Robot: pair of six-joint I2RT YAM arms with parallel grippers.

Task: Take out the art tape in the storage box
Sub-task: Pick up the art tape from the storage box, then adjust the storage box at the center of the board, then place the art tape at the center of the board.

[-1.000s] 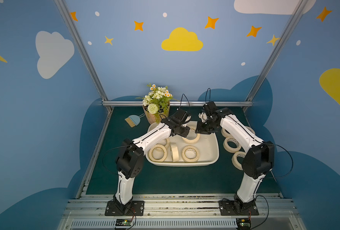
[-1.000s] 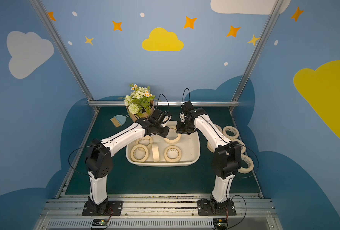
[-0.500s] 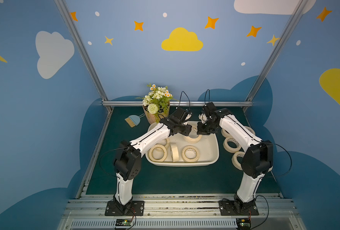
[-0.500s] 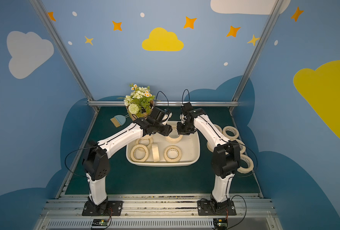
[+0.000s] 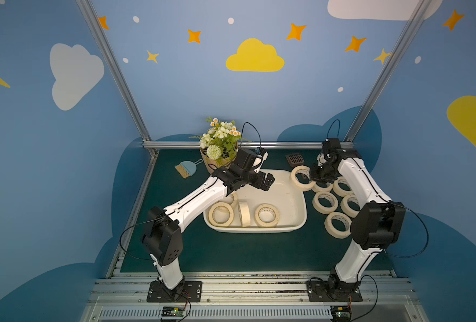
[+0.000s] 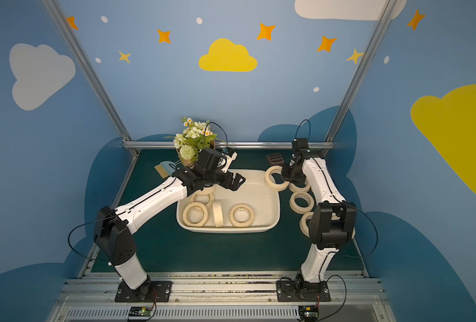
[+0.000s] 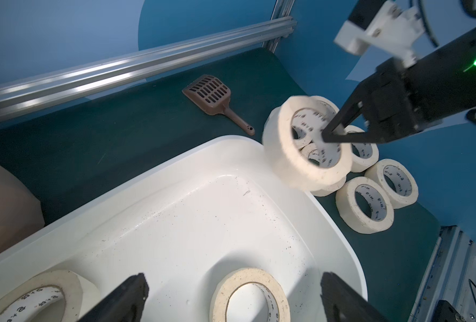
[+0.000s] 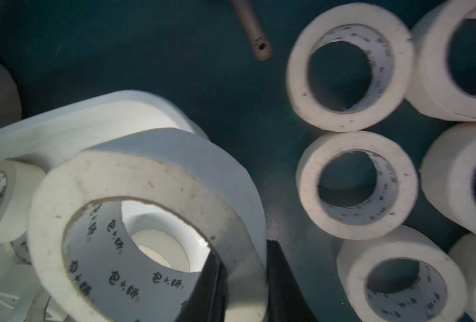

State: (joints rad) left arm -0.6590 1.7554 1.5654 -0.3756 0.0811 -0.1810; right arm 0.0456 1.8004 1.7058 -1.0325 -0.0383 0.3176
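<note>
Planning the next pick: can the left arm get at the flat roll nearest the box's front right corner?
Probably yes. The left tool is open and empty above the storage box, and that flat tape roll lies uncovered, apart from the upright roll, with nothing between.

The box (image 7: 147,181) is glossy white plastic; the tape (image 7: 284,156) is matt paper; the surface (image 5: 231,251) is dull green felt.

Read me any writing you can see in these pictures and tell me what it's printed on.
"包大師", repeated around the inner core of the tape roll held by the right gripper.
The same dark marks on the cores of the loose rolls on the mat and those in the storage box: too small or blurred to read.
No other text visible.
</note>
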